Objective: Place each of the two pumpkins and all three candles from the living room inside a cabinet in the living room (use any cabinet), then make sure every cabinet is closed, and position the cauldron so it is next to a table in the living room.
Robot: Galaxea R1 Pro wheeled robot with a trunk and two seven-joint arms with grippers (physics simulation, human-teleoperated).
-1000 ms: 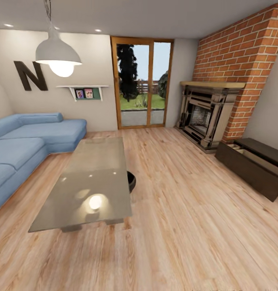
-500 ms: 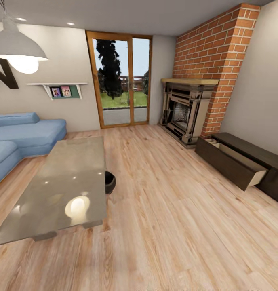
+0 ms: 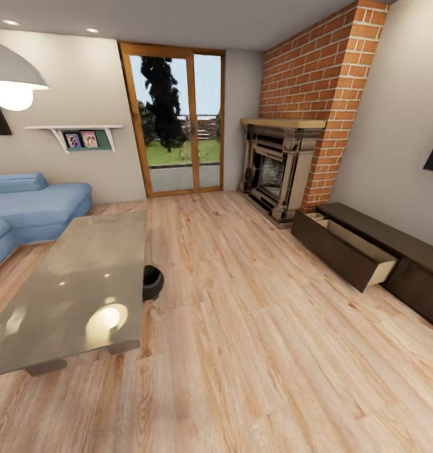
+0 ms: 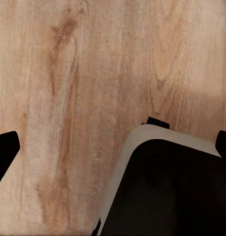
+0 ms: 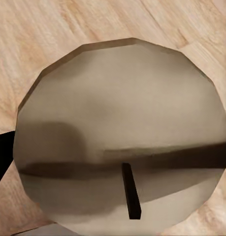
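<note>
The right gripper (image 5: pixel 113 147) holds a tan candle (image 5: pixel 122 132) and the left gripper's (image 4: pixel 113 147) state cannot be told, so the robot seems mid-carry; next it must reach the cabinet's open drawer (image 3: pixel 352 248).

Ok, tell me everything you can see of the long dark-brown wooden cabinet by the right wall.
The long, low dark-brown wooden cabinet stands on the pale plank floor along the right wall, just past the brick-and-stone fireplace. Its fronts are flat and handleless. One wide drawer at the fireplace end is pulled well out, showing a pale tan interior with a divider near its far end. What lies inside cannot be told. The fronts nearer the camera look shut.
</note>
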